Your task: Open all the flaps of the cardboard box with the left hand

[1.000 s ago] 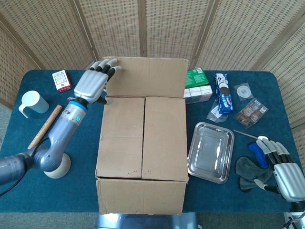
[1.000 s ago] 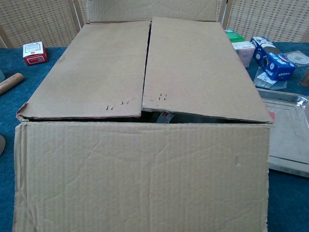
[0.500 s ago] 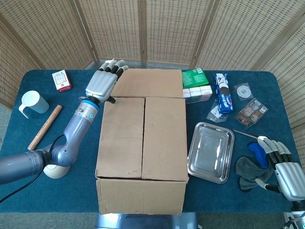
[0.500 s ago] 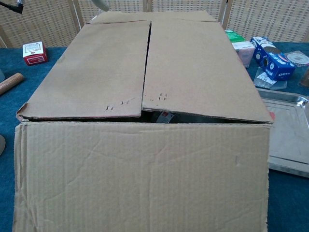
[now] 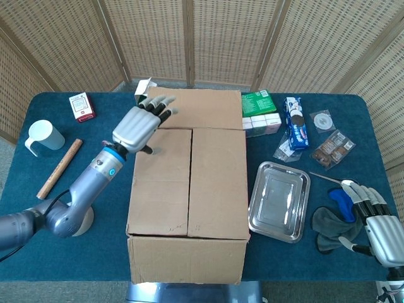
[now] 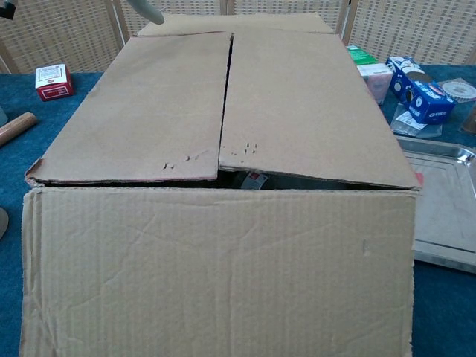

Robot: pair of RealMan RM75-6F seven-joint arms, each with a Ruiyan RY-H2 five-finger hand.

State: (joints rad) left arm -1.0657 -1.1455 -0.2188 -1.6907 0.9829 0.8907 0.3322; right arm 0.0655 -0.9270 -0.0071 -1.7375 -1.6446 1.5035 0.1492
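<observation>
Flaps are half done, by my reading: far flap [image 5: 201,108] and near flap [image 6: 216,271] of the cardboard box [image 5: 187,183] lie folded out; left hand [image 5: 140,125] hovers over its far-left corner, fingers loosely curled and holding nothing; next it should hook the left top flap [image 5: 161,180] at the centre seam.

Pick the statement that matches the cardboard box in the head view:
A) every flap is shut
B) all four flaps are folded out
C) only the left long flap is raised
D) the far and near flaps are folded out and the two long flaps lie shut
D: on the cardboard box the far flap and near flap are turned outward, while both long flaps lie flat, meeting at the centre seam.
</observation>
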